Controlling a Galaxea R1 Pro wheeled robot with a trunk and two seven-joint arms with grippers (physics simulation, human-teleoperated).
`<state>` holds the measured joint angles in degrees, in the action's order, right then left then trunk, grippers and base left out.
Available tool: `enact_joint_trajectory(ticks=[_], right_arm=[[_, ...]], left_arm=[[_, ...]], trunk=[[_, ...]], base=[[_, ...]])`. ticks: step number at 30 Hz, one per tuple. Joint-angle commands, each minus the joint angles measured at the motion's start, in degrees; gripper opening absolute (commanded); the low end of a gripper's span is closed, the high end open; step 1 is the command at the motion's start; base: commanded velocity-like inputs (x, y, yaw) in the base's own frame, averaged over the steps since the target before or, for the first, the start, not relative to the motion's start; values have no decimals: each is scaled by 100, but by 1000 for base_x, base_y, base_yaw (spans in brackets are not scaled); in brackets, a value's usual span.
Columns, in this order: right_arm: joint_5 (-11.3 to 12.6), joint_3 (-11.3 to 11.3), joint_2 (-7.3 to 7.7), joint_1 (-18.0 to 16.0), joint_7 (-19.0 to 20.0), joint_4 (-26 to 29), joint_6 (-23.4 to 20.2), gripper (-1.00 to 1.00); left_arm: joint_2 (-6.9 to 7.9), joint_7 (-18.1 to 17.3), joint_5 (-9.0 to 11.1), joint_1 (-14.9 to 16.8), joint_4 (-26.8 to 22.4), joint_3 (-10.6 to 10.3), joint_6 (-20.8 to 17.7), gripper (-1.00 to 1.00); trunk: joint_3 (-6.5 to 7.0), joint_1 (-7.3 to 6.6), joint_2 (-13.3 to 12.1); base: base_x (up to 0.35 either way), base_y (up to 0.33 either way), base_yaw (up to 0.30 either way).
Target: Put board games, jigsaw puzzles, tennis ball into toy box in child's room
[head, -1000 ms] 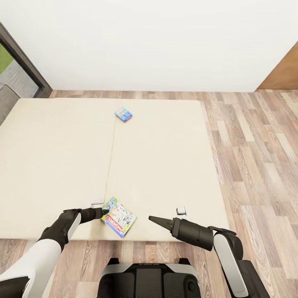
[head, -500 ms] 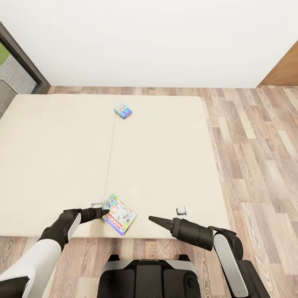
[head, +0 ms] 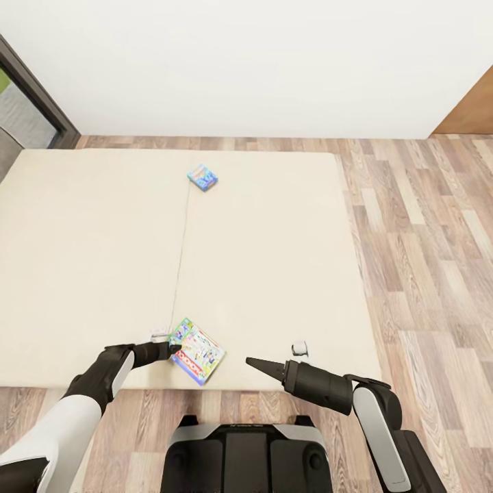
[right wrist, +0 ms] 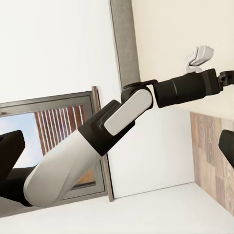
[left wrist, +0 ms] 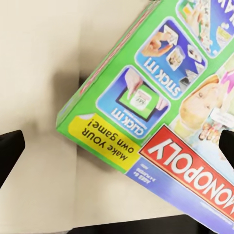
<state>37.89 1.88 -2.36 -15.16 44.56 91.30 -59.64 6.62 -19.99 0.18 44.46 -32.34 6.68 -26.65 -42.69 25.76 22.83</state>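
Cream bed (head: 274, 260) from the head view: the green-edged board game (head: 196, 350) lies near its front edge, long axis slanting away rightward, just beside the left gripper (head: 172, 351); the right gripper (head: 250, 361), seemingly pinched together, stands apart, and a blue board game (head: 203, 177) lies far across. From the left wrist, dark fingertips (left wrist: 9, 153) spread wide flank that box (left wrist: 161, 112), released.

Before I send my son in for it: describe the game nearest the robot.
On the cream bed, look at the near edge by the left gripper. The green-edged Monopoly box lies there, far bigger in view than the small blue game box near the far edge.
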Motion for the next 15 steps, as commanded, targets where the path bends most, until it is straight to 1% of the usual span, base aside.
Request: enact_joint_trajectory(ticks=[1, 7, 15], right_arm=[[-19, -6, 3, -4, 27, 2, -23, 100], [-19, -10, 14, -5, 27, 2, -22, 100], [-19, -5, 16, -5, 27, 2, -7, 100]], left_arm=[[-8, -29, 3, 1, -52, 30, -44, 100], [-85, -31, 1, 1, -155, 24, 32, 100], [-106, -30, 0, 1, -190, 18, 181, 100]], trunk=[[-16, 3, 9], [-72, 3, 9], [-125, 3, 9]], base=[[0, 0, 0], [0, 0, 0], [0, 0, 0]])
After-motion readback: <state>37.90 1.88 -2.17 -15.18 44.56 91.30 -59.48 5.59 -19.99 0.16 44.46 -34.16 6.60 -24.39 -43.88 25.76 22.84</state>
